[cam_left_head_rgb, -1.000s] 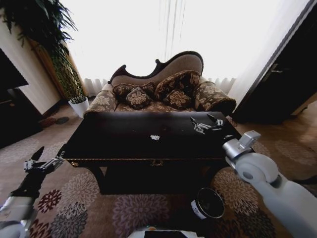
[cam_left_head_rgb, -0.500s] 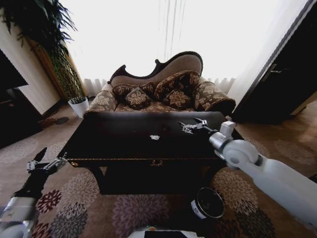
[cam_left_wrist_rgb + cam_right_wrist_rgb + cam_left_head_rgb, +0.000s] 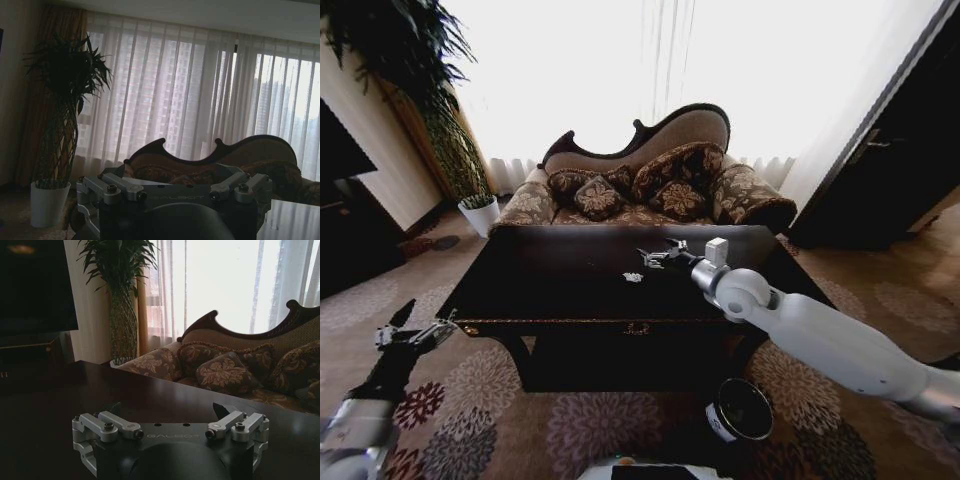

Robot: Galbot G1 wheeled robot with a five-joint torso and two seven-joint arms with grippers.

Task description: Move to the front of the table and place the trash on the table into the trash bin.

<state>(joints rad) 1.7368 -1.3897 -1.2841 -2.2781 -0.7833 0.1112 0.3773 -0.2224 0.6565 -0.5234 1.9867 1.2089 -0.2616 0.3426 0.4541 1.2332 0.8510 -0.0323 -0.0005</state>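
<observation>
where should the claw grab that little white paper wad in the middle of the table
Probably from above, closing across the whole paper wad: it is a small crumpled lump lying low on the table with nothing beside it. The right claw, open, hangs just behind it.

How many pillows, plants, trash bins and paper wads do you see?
Pillows on the sofa: 4
Potted plants: 1
Trash bins: 1
Paper wads on the table: 1
Total: 7
</observation>
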